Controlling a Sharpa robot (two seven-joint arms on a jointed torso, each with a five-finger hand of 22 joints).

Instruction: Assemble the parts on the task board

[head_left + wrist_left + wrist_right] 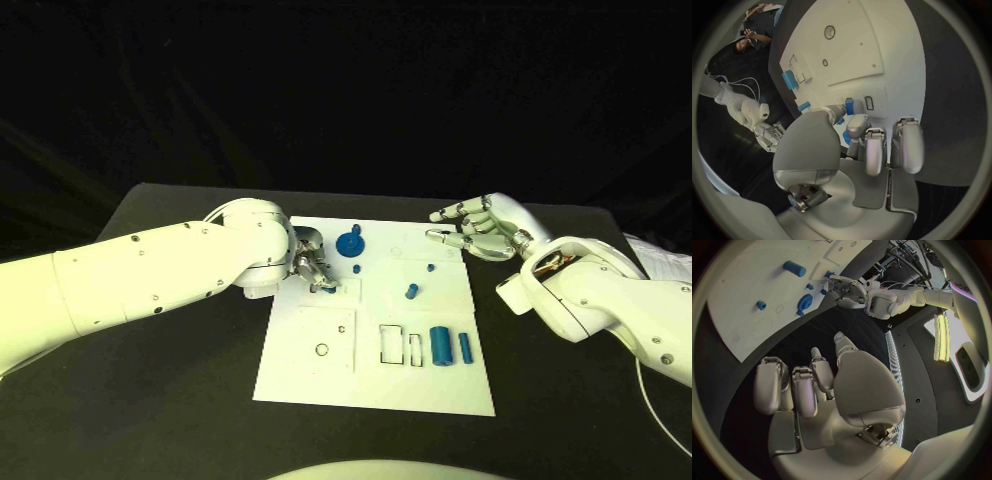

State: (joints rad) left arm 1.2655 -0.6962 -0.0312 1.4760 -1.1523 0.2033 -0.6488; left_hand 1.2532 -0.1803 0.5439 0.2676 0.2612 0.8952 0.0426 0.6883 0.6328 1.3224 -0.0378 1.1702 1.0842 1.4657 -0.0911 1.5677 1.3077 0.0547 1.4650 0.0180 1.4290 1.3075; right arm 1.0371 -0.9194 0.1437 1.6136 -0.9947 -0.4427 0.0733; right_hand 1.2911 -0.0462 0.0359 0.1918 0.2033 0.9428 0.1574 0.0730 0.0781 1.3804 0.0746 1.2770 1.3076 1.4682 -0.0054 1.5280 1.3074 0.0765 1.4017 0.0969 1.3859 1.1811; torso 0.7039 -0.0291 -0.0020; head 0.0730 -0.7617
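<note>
Early on: the left hand seems to pinch a small part at the board's left-middle; the right hand hovers released, far right. Other parts lie loose.

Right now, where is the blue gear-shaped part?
In the head view the blue gear-shaped part stands near the task board's far edge, just right of the left hand, with a small blue peg just nearer the robot.

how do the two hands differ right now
The left hand is down on the board, fingers closing round a small blue part. The right hand hovers past the board's far right corner, fingers apart, holding nothing. Both are silver, on white arms.
</note>
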